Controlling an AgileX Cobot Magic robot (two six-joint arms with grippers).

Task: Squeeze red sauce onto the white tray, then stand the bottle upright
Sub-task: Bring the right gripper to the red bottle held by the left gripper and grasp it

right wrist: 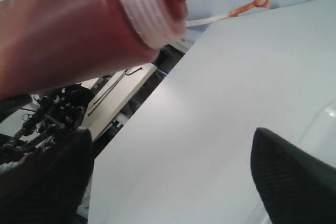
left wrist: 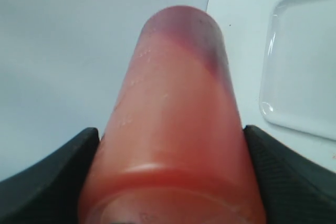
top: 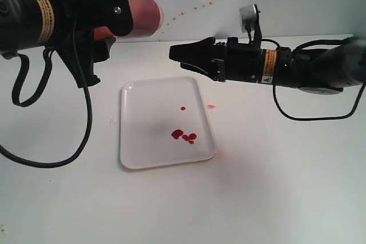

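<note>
Translucent plastic sauce bottle (top: 143,15), uncapped, clamped sideways in left end effector (left wrist: 170,134) beyond white rectangular tray (top: 148,107), may drip off-tray; right end effector (top: 174,53) gapes empty.

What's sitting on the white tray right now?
Only red sauce: a cluster of small blobs plus one separate drop, on the white tray. The rest of its surface is bare. Nothing covers the tray in the exterior view.

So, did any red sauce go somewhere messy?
Yes. A small reddish smear sits on the table just outside the white tray, and red specks dot the wall behind. The red sauce blobs sit inside the tray.
</note>
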